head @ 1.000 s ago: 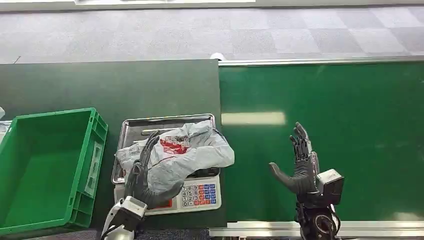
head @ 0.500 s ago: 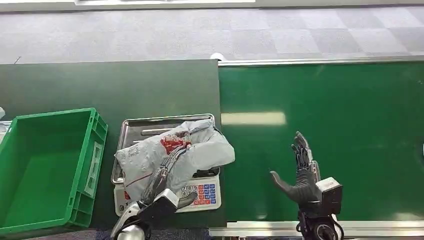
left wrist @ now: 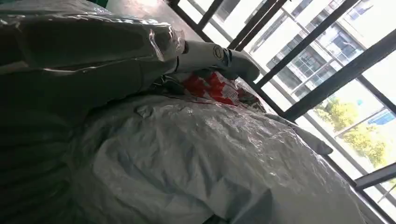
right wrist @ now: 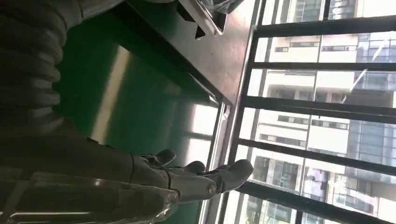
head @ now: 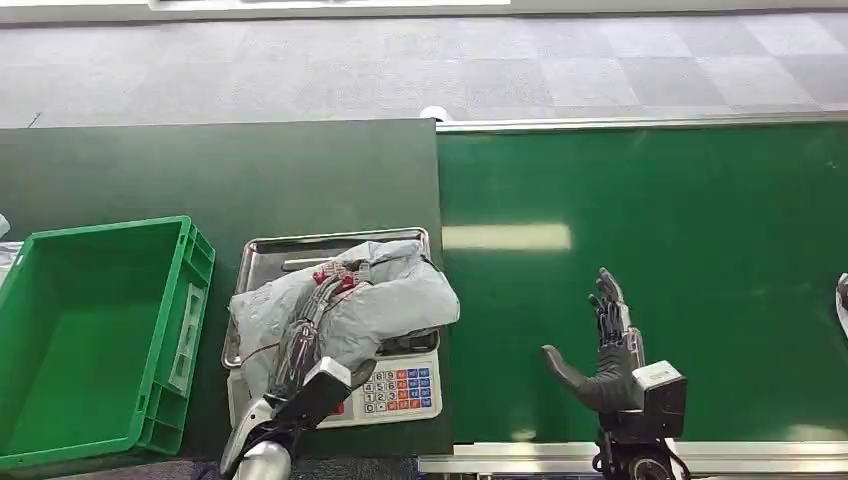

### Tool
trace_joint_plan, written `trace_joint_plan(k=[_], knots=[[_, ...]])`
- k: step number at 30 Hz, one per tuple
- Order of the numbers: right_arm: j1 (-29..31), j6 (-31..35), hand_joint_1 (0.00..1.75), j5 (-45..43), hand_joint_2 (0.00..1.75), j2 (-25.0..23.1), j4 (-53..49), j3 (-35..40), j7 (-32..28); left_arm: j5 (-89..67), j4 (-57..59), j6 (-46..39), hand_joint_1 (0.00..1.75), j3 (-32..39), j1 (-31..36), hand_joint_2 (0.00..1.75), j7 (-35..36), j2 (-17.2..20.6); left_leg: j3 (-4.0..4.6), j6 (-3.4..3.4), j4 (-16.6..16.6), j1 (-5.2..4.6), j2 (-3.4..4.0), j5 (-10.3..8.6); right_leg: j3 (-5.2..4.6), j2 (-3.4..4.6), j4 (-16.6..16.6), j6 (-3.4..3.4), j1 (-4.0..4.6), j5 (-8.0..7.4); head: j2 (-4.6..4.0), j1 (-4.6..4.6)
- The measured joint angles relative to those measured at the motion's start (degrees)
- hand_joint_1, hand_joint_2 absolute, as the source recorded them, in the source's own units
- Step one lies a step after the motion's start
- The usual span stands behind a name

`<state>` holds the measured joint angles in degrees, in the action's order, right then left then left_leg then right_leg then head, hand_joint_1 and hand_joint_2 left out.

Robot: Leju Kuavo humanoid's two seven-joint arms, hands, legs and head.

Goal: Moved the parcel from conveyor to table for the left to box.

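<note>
Here the crinkled grey plastic parcel lies on the steel tray of the scale, left of the green conveyor, with the left hand laid over it, fingers outstretched. The left wrist view adds its glossy wrinkles and red print; whether that hand grips cannot be told. The right hand hovers over the belt, fingers spread, holding nothing.

parcel: grey, red print | crate: green | conveyor: dark green | scale keys: red, blue, white

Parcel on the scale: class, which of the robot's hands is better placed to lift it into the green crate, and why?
Left. The left hand already lies on the parcel, with the green crate on that same side. The right hand hovers open over the conveyor, apart from the parcel.
</note>
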<state>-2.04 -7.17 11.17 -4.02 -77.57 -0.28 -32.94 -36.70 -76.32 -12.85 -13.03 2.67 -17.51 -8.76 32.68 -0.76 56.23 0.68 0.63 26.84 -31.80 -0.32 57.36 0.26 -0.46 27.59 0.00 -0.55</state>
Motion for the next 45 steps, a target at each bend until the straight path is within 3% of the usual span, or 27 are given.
trace_joint_plan(k=[4,5,6,7,23,32,42,45], knots=[[0.0,0.0,0.00,0.0,1.75,-0.1,0.0,-0.1,0.0,0.0,0.1,-0.4,1.47,0.2,0.0,1.75,-0.2,-0.1,0.00,0.00,0.0,0.00,0.00,0.00,0.00,0.00,0.0,0.00,0.00,0.00,0.00,0.00],[0.0,0.0,0.00,0.0,1.75,-0.1,0.0,-0.1,0.0,0.0,0.1,-0.4,1.54,0.2,0.0,1.75,-0.2,-0.1,0.00,0.00,0.0,0.00,0.00,0.00,0.00,0.00,0.0,0.00,0.00,0.00,0.00,0.00],[0.0,0.0,0.00,0.0,1.75,-0.1,0.0,-0.1,0.0,0.0,0.1,-0.5,1.71,0.2,0.0,1.75,-0.2,-0.1,0.00,0.00,0.0,0.00,0.00,0.00,0.00,0.00,0.0,0.00,0.00,0.00,0.00,0.00],[-0.2,0.0,0.00,0.0,1.75,-0.2,-0.3,-0.2,0.0,0.0,0.3,-1.4,1.75,0.5,0.0,1.75,-0.6,-0.2,0.00,0.00,0.0,0.00,0.00,0.00,0.00,0.00,0.0,0.00,0.00,0.00,0.00,0.00],[0.0,0.6,0.00,-1.2,1.75,-0.1,-0.3,-0.2,-1.0,1.2,1.4,-7.9,1.75,0.8,0.8,1.75,-4.1,-0.5,0.01,0.00,0.0,0.00,0.00,0.00,0.01,0.00,0.0,0.00,0.00,0.00,0.00,0.00],[1.2,0.7,0.00,-1.5,1.75,-0.1,0.5,0.0,-1.0,11.6,-1.3,-21.9,1.75,1.4,0.3,1.75,-21.6,-0.5,0.03,0.00,0.0,0.00,-0.02,0.00,-0.01,0.00,0.0,0.00,0.00,0.00,0.00,0.00],[2.1,1.9,0.00,-3.1,1.75,0.2,2.1,0.5,-1.9,13.6,-12.1,-26.2,1.75,1.4,-0.8,1.75,-22.3,-0.8,0.07,0.00,0.0,0.00,-0.06,0.00,-0.02,-0.02,0.0,0.00,0.00,0.00,0.00,-0.02],[2.1,2.3,0.00,-3.3,1.75,0.3,2.4,1.0,-2.0,11.5,-17.0,-26.2,1.75,3.5,-1.8,1.75,-22.3,-2.5,0.08,0.00,0.0,0.00,-0.03,0.00,-0.06,-0.01,0.0,0.00,0.00,0.00,0.00,0.00]])
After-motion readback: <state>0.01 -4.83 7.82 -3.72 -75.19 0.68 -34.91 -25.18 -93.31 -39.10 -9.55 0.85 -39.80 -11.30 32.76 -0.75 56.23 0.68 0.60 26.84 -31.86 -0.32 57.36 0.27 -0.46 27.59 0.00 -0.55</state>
